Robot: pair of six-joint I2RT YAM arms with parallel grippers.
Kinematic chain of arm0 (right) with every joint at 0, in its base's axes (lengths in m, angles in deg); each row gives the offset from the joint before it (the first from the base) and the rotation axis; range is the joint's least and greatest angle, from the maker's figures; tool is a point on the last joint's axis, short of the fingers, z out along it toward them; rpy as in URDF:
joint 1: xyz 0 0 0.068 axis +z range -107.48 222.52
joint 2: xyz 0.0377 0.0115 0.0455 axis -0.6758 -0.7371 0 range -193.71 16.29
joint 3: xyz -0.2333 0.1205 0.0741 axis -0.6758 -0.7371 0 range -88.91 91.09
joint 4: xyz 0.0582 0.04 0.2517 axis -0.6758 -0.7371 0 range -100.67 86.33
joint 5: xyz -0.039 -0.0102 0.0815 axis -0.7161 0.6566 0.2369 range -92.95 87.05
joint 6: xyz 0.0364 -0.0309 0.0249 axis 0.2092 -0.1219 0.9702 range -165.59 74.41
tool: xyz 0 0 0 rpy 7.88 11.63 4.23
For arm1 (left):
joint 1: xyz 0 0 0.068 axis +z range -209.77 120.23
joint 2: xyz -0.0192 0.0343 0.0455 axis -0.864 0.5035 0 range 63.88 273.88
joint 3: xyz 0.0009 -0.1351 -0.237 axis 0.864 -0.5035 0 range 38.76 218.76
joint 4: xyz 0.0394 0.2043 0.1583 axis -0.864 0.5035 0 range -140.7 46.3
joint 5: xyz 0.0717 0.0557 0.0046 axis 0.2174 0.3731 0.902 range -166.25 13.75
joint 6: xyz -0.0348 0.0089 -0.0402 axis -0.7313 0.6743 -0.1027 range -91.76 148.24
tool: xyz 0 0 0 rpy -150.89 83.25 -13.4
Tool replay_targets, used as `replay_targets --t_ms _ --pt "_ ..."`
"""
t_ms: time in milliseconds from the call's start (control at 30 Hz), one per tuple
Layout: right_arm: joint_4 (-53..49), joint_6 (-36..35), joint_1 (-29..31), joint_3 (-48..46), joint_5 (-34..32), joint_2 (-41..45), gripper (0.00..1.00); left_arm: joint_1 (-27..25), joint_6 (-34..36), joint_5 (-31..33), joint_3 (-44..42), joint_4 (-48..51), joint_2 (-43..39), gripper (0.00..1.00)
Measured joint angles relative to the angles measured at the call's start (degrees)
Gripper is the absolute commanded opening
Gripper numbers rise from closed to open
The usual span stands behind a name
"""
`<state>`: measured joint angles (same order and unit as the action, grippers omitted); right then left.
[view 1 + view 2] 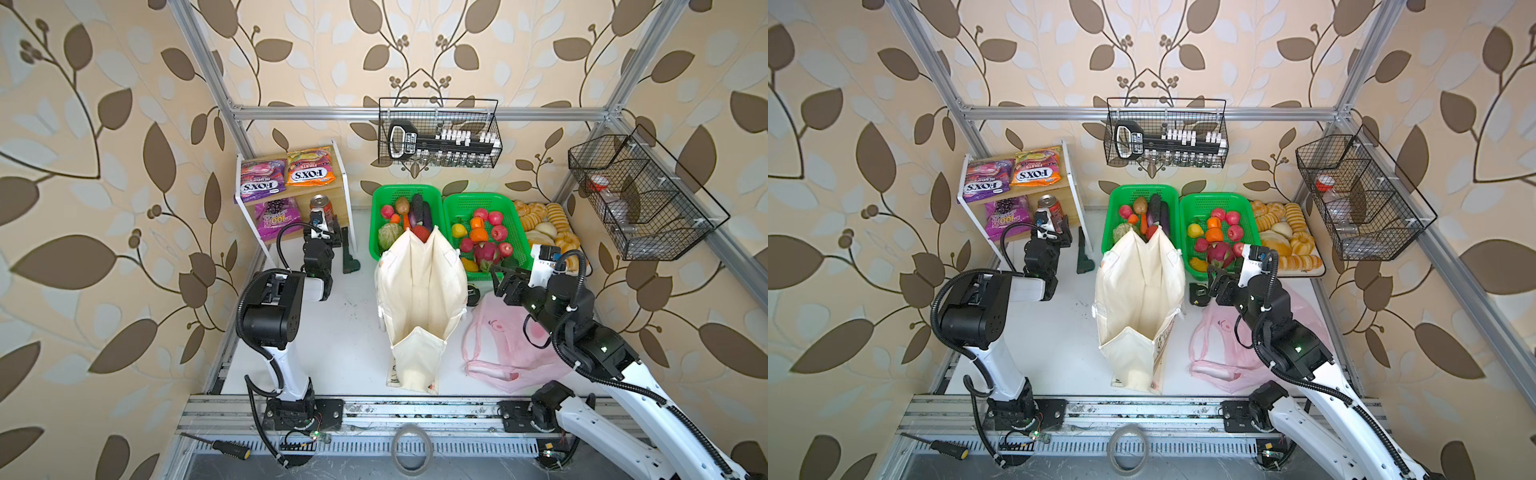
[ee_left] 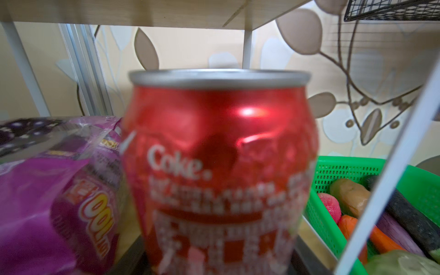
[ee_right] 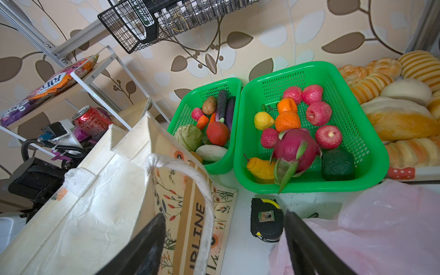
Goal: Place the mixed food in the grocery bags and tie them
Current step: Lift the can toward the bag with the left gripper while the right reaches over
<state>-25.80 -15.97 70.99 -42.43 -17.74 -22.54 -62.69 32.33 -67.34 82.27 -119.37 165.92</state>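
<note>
Staged grocery corner in robot test cell: aluminium frame (image 1: 332, 113), wallpaper panels (image 1: 104, 166), snack shelf (image 1: 340, 174), green produce baskets (image 1: 405, 188).

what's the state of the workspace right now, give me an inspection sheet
surface: white tabletop, a few dark specks
job's things: red can upright on the shelf unit, lower level, beside the purple "100" packet; orange FOX'S packet on its top level; potato, cabbage, red vegetable in a green basket; canvas tote standing open; pink bag lying flat
clutter: tape measure beside the pink bag; screwdriver at the front edge
grippers: left gripper at the red can, grip unclear; right gripper open, holding nothing
cables: black hoses loop off both arms, none seen caught
surroundings: wire baskets on the frame, bread rolls
</note>
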Motion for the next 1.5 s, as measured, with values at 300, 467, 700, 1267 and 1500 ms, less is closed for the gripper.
replay_targets --t_ms 300,467,700,1267,1500 --pt "0.02 1.75 0.0 0.02 1.05 0.59 0.78 -0.04 -3.06 -2.38 -10.82 12.02 -17.59 0.34" --pt "0.35 2.29 0.0 0.28 2.97 0.11 0.78 -0.04 -4.28 -4.61 -13.09 19.82 -29.2 0.32" --pt "0.63 2.29 0.0 4.26 7.74 -3.43 0.78 -0.07 -5.6 -11.08 -13.64 28.48 -42.84 0.29" --pt "-15.96 -15.67 13.68 44.24 21.49 -28.48 0.74 -19.8 -0.83 -36.13 3.85 67.71 -54.42 0.27" --pt "-22.05 -21.35 19.67 54.86 22.21 -35.43 0.86 -23.65 4.17 -39.47 11.87 76.22 -51.12 0.26"
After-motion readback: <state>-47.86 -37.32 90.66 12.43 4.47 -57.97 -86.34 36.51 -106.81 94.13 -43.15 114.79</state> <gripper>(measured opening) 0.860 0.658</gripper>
